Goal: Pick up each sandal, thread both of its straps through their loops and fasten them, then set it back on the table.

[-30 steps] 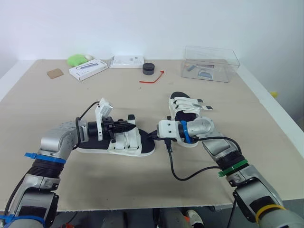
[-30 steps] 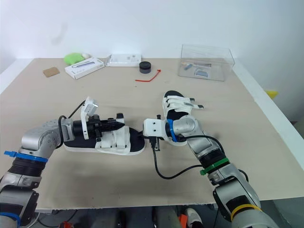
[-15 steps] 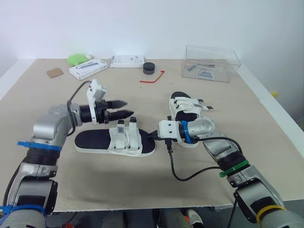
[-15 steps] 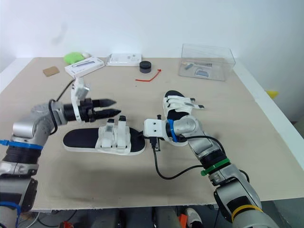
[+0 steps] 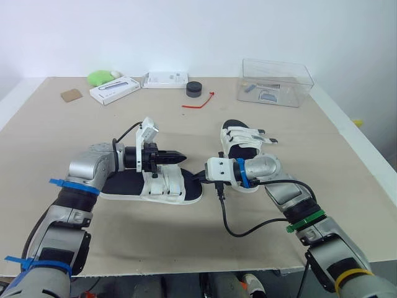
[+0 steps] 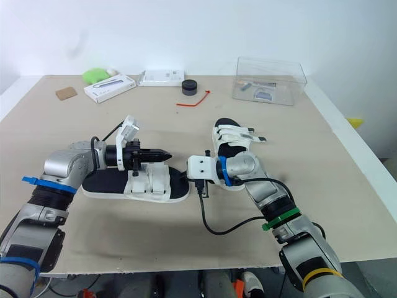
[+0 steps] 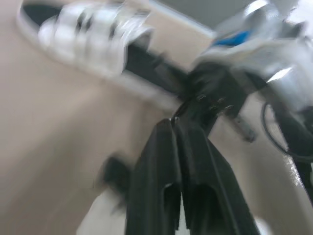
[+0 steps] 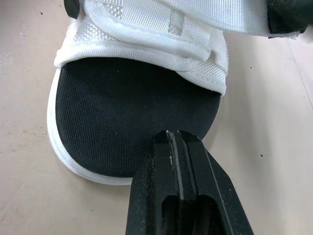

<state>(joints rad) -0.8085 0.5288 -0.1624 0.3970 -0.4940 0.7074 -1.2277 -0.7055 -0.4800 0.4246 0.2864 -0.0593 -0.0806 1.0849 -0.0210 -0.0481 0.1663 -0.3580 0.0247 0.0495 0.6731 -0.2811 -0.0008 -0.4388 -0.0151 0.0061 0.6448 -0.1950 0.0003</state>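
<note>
Black fingers of the left gripper (image 5: 178, 156) were seen pressed together and empty, held level just above the white straps (image 5: 162, 183) of the near sandal (image 5: 127, 186), which was laid flat on the beige table (image 5: 74, 136). At that sandal's toe end, the right gripper (image 5: 198, 177) was likewise closed, its tip at the sole's edge. Further right, the second sandal (image 5: 243, 144) was laid flat on the table, partly hidden by the right wrist.

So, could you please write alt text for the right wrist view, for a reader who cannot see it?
The right gripper, its two black fingers shut, has its tips at the rounded end of a black sandal with white woven straps. The sandal lies flat on a beige table.
</note>
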